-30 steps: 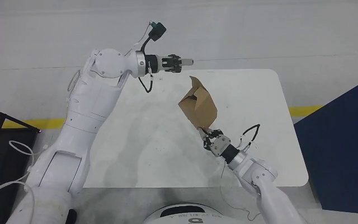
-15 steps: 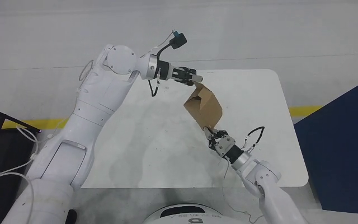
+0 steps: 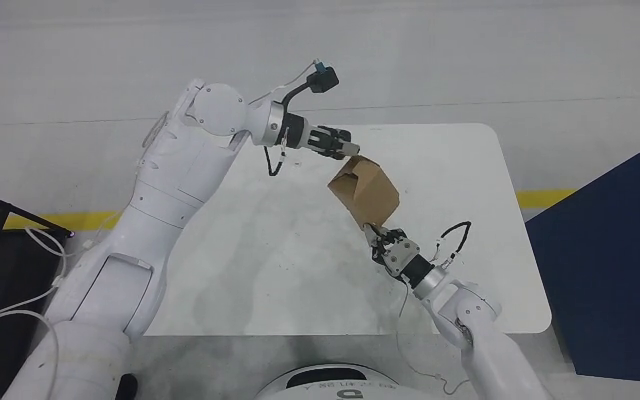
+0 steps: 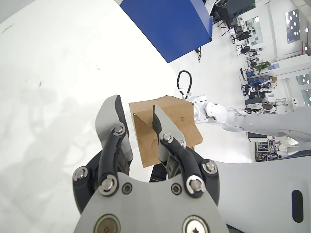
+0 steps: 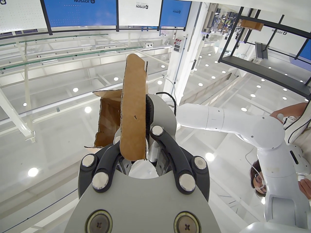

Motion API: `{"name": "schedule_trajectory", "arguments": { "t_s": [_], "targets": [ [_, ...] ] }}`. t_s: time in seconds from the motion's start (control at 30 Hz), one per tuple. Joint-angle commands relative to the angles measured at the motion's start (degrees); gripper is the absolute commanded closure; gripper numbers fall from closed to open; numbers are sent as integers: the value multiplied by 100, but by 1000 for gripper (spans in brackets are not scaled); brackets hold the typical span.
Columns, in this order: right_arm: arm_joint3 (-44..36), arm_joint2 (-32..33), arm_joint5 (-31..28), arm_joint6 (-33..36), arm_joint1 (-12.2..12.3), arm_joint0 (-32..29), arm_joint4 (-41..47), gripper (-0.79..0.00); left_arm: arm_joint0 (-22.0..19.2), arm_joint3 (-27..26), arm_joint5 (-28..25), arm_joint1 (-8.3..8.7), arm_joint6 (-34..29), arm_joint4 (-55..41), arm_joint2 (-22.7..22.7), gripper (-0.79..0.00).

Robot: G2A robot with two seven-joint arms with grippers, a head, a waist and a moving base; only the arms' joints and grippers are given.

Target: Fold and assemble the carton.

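Working over the white table (image 3: 280, 260). Holding the carton (image 3: 365, 190) up, apparently off the surface, straight out beyond the fingertips of the right gripper (image 3: 378, 236) and just at the fingertips of the left gripper (image 3: 352, 146). Judging the carton partly erected: already opened out of flat into a rough box shape, with walls set at angles to one another. Not yet square and not yet closed. Seeing from the right wrist one open end of the carton (image 5: 109, 117), with a loose panel turned inward and no tucked or locked flap anywhere to be made out. Cannot tell the state of the other end. Gripping with the right: jaws drawn narrow and clamped on one long flap, taken down between the fingers into the throat of the gripper (image 5: 136, 132). Standing ready with the left: jaws spread to a moderate gap, closed on nothing, straddling the near corner edge of the carton (image 4: 170, 122), one pad in front of a panel and the other just beside the edge. Touching or just apart there: cannot tell. Placing progress at early to middle. Left to do, by estimate: square the walls, fold and tuck the end flaps, lock them, set the finished box down.
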Motion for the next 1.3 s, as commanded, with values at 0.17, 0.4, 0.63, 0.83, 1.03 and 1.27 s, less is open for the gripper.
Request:
{"name": "schedule_trajectory", "arguments": {
  "t_s": [0.17,0.4,0.63,0.83,1.03,1.27],
  "targets": [
    [10,-20,-5,-69,6,-11,-12,0,53,-71,-45,48,54,89,-57,-668],
    [102,-30,-36,-245,-1,25,190,0,139,-152,-140,102,-33,18,-129,-760],
    [128,-49,-38,-347,-5,68,363,0,266,-189,-100,190,99,162,-282,-785],
    [104,-6,-131,-315,-7,23,476,0,399,-226,399,273,1134,479,-642,-785],
    [104,-6,-131,-315,-7,23,476,0,844,-677,388,389,1625,243,-1101,-785],
    [-44,-53,-968,-375,10,-36,-972,0,1179,-593,2325,374,1436,-2069,-1556,-785]
  ]
}}
